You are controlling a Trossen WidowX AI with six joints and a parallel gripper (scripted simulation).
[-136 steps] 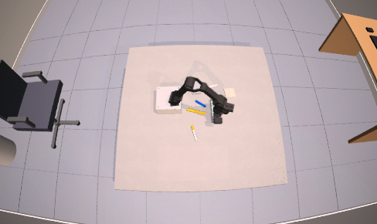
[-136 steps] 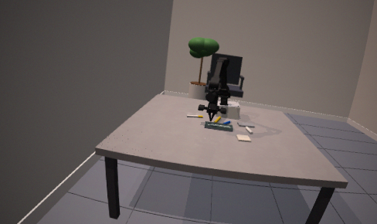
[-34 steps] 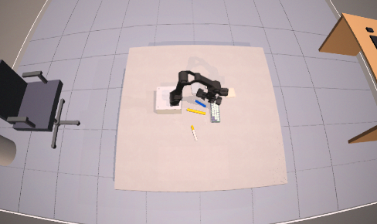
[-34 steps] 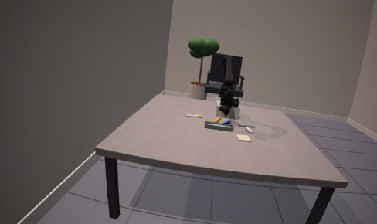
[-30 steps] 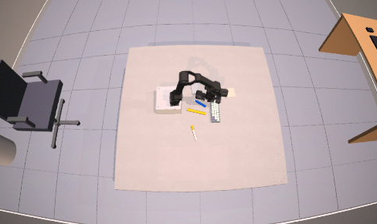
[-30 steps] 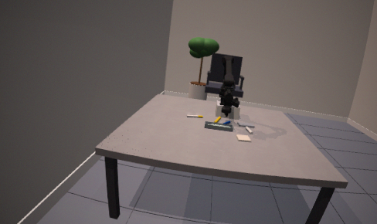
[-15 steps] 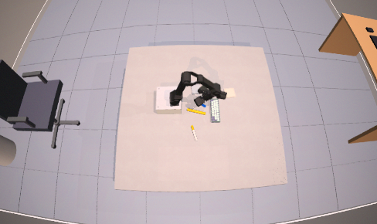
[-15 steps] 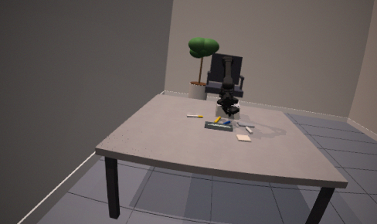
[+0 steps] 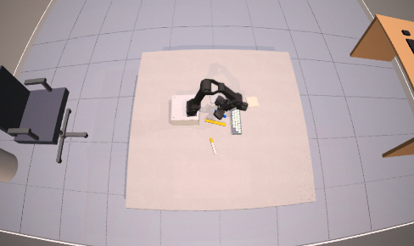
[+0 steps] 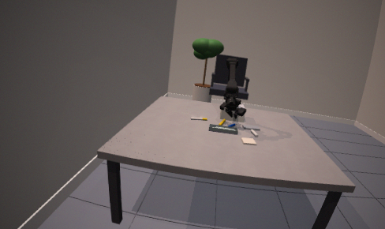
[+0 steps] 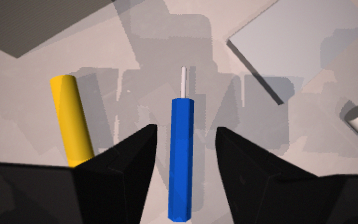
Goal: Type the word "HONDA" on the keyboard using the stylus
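In the wrist view the claw hangs over the blue stylus, its two black fingers parted to a moderate gap with the stylus running lengthwise up the middle of that gap, pale tip pointing toward the top of the frame. Bare tabletop shows on both sides of the blue barrel, so the fingers are not touching it and the claw has hold of nothing; the opening looks set just wider than the barrel, which I judge is so the fingers can drop astride it and pinch across its narrow width. Lining up along the stylus rather than across it would keep the tip projecting beyond the fingers, which pressing keys calls for. A yellow cylinder lies just beside the stylus at the left of the frame, close enough that the left finger could nudge it on the way down. In the top view the keyboard sits right of the arm, near centre frame, well within reach.
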